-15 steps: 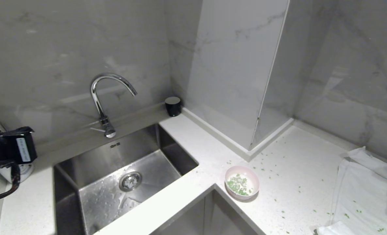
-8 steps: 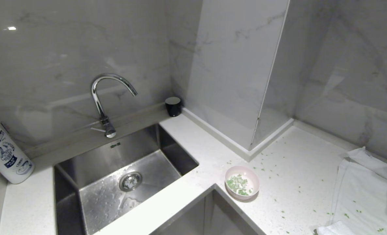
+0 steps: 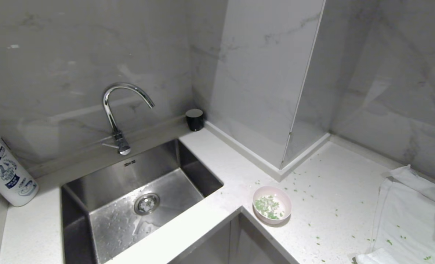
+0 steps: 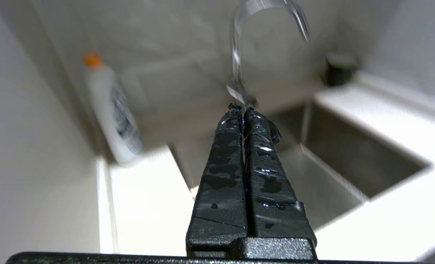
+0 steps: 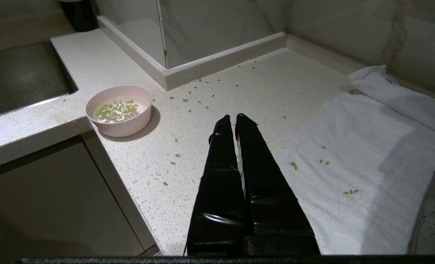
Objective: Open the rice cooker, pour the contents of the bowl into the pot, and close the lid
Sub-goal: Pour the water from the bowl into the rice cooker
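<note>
The small pale pink bowl point(image 3: 272, 204) point(image 5: 119, 110) stands on the white counter near its inner corner, holding chopped green bits point(image 3: 268, 207) point(image 5: 116, 110). The rice cooker, its lid and its pot are out of view. Neither arm appears in the head view. In the left wrist view my left gripper point(image 4: 242, 108) is shut and empty, held above the counter beside the sink and pointing toward the faucet. In the right wrist view my right gripper point(image 5: 235, 118) is shut and empty, hovering over the counter between the bowl and the towel.
A steel sink point(image 3: 136, 205) with a curved faucet point(image 3: 116, 110) fills the left half. A white bottle point(image 3: 8, 176) stands far left, a small black cup point(image 3: 194, 119) at the wall. A white towel point(image 3: 412, 216) lies at right. Green bits point(image 3: 318, 238) are scattered on the counter.
My left arm has left the head view at the far left, uncovering the white bottle. The bowl and the camera have not moved.
</note>
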